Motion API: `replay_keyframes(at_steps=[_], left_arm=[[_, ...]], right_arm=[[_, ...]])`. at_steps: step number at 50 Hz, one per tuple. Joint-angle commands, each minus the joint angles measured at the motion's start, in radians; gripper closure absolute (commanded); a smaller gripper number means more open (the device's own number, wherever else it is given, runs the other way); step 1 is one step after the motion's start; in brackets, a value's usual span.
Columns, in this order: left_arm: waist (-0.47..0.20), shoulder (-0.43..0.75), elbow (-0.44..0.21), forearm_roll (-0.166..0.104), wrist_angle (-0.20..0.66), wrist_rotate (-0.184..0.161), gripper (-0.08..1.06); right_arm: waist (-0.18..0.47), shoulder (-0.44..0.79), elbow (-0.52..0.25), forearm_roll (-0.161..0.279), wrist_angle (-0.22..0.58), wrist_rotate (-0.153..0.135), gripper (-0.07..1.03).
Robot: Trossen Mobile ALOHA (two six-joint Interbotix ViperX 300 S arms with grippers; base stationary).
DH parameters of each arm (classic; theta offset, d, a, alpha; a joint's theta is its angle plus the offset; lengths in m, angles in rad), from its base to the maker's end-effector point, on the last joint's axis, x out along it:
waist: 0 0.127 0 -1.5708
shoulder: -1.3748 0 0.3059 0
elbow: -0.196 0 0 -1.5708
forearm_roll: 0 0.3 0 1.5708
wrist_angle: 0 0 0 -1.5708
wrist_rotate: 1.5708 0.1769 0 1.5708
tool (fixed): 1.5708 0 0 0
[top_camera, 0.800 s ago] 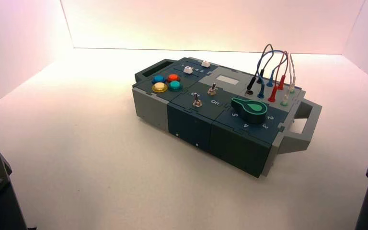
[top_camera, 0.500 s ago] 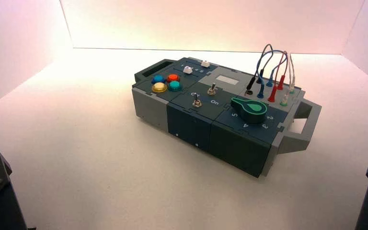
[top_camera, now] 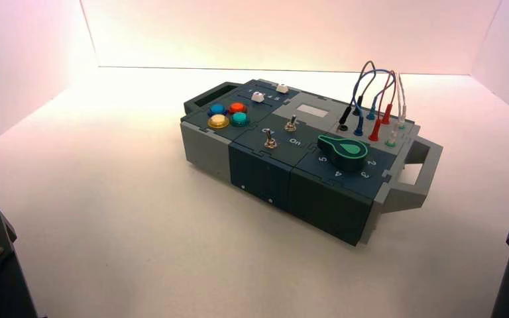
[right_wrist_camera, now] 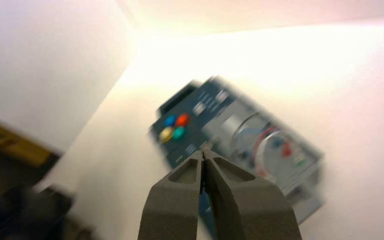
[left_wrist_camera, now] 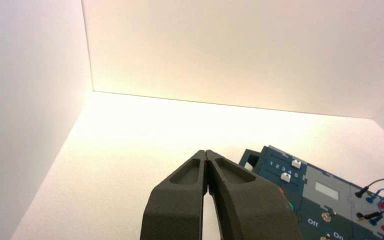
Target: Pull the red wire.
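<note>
The red wire (top_camera: 383, 106) loops upright at the box's (top_camera: 265, 175) far right corner, toward eleven o'clock from the nearer right gripper (right_wrist_camera: 203, 156), closed and empty like the left gripper (left_wrist_camera: 207, 156).

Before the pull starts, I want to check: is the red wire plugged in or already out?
Plugged in. Both plugs of the red wire stand in the box, the loop arching between them.

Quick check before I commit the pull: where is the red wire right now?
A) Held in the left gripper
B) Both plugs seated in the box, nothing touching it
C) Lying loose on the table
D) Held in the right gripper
B: the red wire arches over the box with both plugs in; the left gripper and right gripper are shut and empty, away from it.
</note>
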Motion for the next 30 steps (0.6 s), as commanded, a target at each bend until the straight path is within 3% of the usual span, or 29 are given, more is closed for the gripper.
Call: replay_keyframes(at_steps=[1,10,19,30], left_arm=[[0.002,0.038,-0.041,-0.005,-0.021,-0.005,1.01],[0.002,0.055,-0.041,-0.005,-0.041,-0.005,1.01],[0.002,0.080,-0.037,-0.005,-0.074,-0.005,1.01],[-0.008,0.127,-0.028,-0.005,-0.121,-0.003,1.01]], right_arm=[[0.035,0.106,-0.034,0.051,0.005,-0.003,0.96],[0.094,0.267,-0.057,0.055,0.029,-0.008,0.77],[0.127,0.414,-0.078,0.061,0.071,-0.002,0.49],[0.126,0.518,-0.091,0.061,0.087,0.006,0.47]])
